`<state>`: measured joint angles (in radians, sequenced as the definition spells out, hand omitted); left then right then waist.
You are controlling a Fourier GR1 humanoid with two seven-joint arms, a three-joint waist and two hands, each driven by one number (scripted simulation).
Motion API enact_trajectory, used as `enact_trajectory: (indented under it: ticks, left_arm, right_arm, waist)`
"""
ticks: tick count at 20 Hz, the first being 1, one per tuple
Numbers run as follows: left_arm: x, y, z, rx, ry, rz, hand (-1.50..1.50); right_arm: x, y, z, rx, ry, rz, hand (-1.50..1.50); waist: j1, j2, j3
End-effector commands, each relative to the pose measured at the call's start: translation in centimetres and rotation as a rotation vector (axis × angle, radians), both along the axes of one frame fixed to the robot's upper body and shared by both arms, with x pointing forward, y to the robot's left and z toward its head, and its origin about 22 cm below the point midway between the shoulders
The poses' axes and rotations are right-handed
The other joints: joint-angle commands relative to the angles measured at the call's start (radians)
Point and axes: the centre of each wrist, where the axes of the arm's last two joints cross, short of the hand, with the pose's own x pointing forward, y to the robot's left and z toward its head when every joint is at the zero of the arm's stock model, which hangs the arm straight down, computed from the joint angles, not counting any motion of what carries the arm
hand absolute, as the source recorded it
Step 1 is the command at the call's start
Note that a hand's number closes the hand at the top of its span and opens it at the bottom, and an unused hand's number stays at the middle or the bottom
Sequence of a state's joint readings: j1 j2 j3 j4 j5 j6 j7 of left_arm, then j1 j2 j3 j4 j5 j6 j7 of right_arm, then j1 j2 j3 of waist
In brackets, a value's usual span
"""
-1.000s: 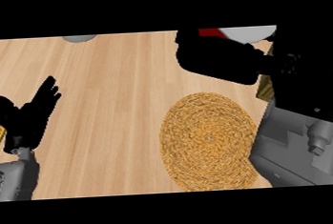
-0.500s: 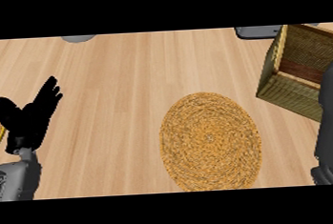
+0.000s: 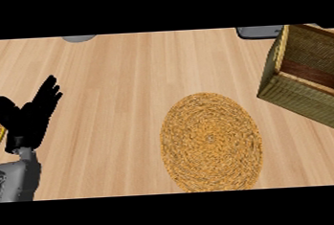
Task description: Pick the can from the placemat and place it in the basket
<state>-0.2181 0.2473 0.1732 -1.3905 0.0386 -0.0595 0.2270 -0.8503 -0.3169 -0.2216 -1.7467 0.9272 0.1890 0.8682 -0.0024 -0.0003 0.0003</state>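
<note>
Left hand (image 3: 30, 117) spread, fingers up, beside bare placemat (image 3: 211, 142); basket (image 3: 311, 78) at right; no legible writing.

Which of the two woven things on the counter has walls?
The basket at the right edge: it has upright woven sides and an open top. The round placemat in the middle lies flat on the wood with nothing on it.
</note>
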Motion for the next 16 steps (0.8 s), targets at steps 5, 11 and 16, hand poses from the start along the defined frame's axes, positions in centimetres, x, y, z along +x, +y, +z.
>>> enact_trajectory:
  ticks: [5,11,16]
  left_arm:
    - [0.6,1.3,-0.3,-0.005,0.004,0.006,0.00]
    - [-1.4,0.5,-0.6,0.001,-0.005,-0.004,0.00]
    - [-1.8,1.2,-1.0,0.003,0.004,-0.004,0.00]
  right_arm:
    - [0.3,-2.6,-4.5,0.049,0.021,-0.007,1.50]
    - [2.9,-6.9,-6.4,0.089,0.004,-0.195,-1.50]
    - [3.2,-8.6,-5.5,0.105,-0.064,-0.076,-1.50]
  waist:
    - [0.000,0.001,-0.001]
    - [0.011,0.001,0.000]
    - [0.009,0.000,0.000]
